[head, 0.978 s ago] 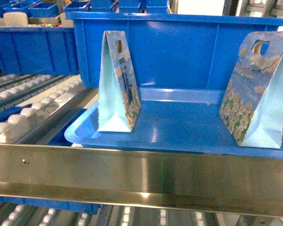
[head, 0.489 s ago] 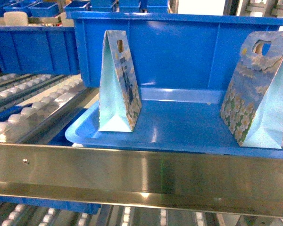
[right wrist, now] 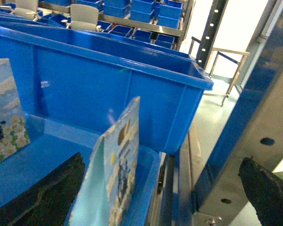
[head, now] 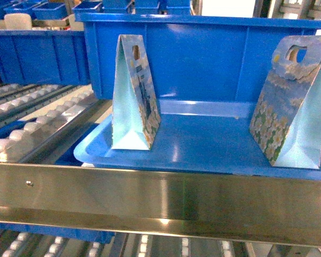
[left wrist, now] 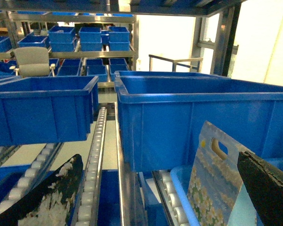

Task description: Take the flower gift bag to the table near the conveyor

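Left gripper (left wrist: 155,188) spread wide, fingers flanking left bag (left wrist: 216,183); right gripper (right wrist: 160,193) equally spread, right bag (right wrist: 114,174) between fingers. Neither pinches anything. Both bags stand upright on blue tray (head: 203,147), near edge of conveyor (head: 37,120), bin (head: 203,56) behind. Table unseen. Judgement: centre on one bag's handle end, close gently, lift straight clear of tray lip.

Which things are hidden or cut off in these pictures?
- White table: in no view.
- Right flower-print paper gift bag: head view, right edge cuts its side.
- Left flower-print paper gift bag: left wrist view, bottom edge cuts its base.
- Grippers: head view shows neither.
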Motion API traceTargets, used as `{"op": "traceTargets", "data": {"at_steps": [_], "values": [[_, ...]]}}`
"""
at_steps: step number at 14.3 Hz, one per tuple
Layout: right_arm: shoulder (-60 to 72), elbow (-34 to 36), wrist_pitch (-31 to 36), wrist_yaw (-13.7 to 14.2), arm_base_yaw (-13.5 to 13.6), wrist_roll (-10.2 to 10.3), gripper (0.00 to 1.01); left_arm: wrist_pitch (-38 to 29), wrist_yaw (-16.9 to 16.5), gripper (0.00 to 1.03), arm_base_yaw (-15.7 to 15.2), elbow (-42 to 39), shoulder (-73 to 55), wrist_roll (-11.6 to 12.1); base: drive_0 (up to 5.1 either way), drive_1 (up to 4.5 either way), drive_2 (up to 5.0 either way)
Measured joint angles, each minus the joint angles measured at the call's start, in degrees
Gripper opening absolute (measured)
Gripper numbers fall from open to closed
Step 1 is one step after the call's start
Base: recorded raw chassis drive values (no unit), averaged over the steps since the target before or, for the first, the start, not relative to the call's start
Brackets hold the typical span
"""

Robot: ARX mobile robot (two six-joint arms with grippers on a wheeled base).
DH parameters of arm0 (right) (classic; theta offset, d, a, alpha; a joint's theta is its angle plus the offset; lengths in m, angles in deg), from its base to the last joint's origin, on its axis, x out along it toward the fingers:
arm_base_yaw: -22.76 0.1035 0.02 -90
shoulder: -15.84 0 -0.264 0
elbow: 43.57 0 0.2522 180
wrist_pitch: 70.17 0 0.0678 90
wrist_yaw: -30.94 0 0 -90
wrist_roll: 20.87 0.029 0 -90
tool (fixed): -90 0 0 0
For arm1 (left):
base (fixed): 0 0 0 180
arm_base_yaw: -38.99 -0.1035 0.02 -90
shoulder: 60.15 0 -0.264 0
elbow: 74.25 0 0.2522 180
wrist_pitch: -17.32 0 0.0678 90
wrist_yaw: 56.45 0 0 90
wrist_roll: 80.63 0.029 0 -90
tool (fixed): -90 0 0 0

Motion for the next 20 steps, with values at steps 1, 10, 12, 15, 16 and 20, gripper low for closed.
{"op": "traceTargets", "data": {"at_steps": [1,10,12,15,16,20], "values": [[0.8,-0.8,0.0,0.9,1.8,0.0,0.98,0.0,0.0,0.98,0.0,0.0,0.0,0.0,0.0,0.0,0.0],[16.5,-17.3,-2.0,10.6,10.9,-3.0,0.98,0.0,0.0,0.98,0.0,0.0,0.0,0.0,0.0,0.0,0.0],[21.0,-20.0,-2.3,12.3,11.3,-3.1,0.98,0.0,0.0,0.98,0.0,0.0,0.0,0.0,0.0,0.0,0.0],[25.4,-21.5,-5.0,14.4,10.7,-1.1,0.98,0.0,0.0,0.98,0.0,0.0,0.0,0.0,0.0,0.0,0.0],[25.4,-21.5,-5.0,14.6,10.4,-0.4,0.98,0.0,0.0,0.98,0.0,0.0,0.0,0.0,0.0,0.0,0.0],[25.7,-20.5,-10.1,12.9,8.0,8.4,0.98,0.0,0.0,0.98,0.0,0.0,0.0,0.0,0.0,0.0,0.0]]}}
